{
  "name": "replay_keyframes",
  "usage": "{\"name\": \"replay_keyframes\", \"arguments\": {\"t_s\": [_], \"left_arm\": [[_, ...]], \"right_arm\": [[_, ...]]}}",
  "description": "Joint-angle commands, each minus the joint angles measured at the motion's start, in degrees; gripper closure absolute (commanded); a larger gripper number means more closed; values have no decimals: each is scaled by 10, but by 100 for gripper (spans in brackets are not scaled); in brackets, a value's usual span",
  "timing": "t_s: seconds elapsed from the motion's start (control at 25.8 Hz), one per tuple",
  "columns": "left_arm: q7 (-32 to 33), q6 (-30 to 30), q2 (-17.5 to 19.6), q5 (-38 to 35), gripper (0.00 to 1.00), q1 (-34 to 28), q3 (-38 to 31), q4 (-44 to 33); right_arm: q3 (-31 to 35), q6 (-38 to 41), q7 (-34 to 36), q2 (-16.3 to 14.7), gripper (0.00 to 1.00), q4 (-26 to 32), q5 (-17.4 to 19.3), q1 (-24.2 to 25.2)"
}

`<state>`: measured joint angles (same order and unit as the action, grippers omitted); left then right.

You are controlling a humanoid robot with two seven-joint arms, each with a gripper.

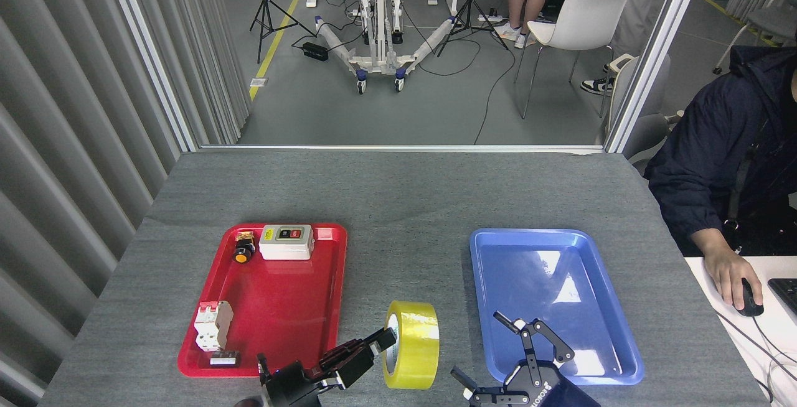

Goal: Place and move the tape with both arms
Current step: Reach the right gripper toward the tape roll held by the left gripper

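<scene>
Yellow tape (412, 353) roll is held above the grey table (398, 195) by the left gripper.

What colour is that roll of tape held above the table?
The tape is translucent yellow, with a pale core; the head view shows it.

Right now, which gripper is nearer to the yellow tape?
Left. The left gripper reaches into the tape core; the right gripper is open, off to its right, over the blue tray edge.
</scene>
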<state>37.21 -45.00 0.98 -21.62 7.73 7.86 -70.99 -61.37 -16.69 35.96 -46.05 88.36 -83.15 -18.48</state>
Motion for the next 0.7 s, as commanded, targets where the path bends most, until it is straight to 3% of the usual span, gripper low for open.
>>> {"name": "replay_keyframes", "arguments": {"t_s": [0.0,0.12,0.43,0.66], "left_arm": [[0,0,2,0,100,0,-1,7],[0,0,2,0,100,1,-2,7],[0,0,2,0,100,1,-2,6],[0,0,2,0,100,1,-2,6]], "right_arm": [[-53,18,4,1,0,-42,-1,-74],[-75,27,4,17,0,-79,-2,-107],[-134,28,4,46,6,-112,-4,-167],[-144,28,4,68,14,-127,-3,-175]]}}
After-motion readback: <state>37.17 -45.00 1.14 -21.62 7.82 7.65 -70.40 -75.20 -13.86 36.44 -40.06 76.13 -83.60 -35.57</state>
